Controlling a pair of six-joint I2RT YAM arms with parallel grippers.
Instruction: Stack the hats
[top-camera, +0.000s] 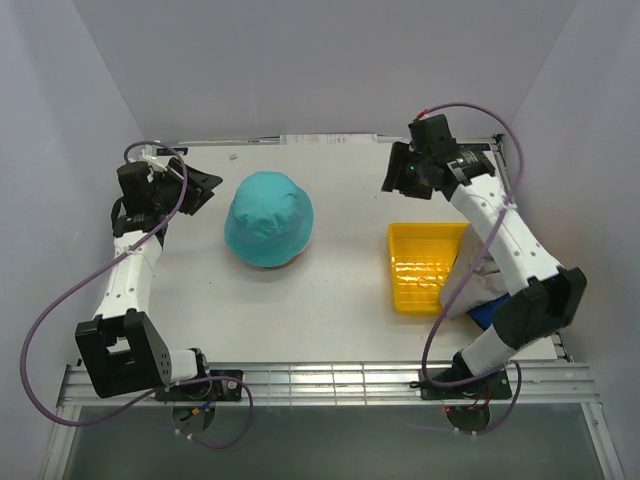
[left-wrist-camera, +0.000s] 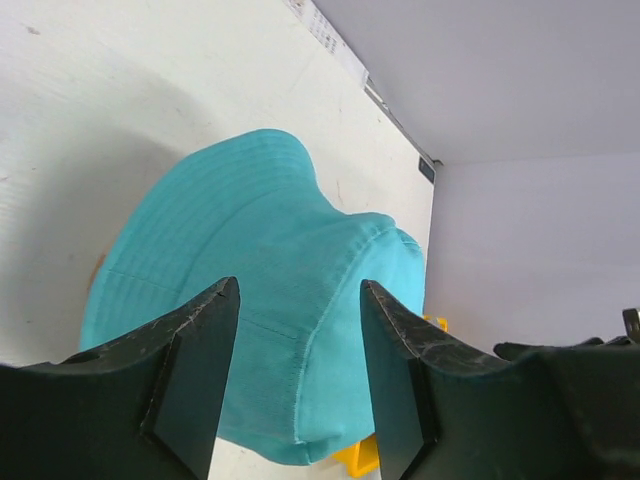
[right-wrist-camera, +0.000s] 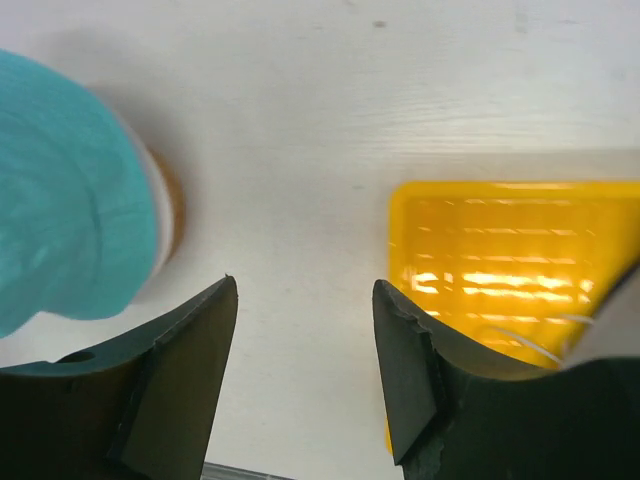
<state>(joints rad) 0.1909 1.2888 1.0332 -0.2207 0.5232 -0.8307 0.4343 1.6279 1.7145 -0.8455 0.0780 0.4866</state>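
Though well apart, one teal hat (top-camera: 268, 218), one yellow tray (top-camera: 424, 268).

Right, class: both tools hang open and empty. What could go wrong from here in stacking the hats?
1. The teal hat sits over a brown-edged support; tugging its brim might tip or drag that.
2. Half hidden under the right arm, bunched fabric, probably more hats, lies beside the yellow tray; a grasp could snag the tray or lift two at once.
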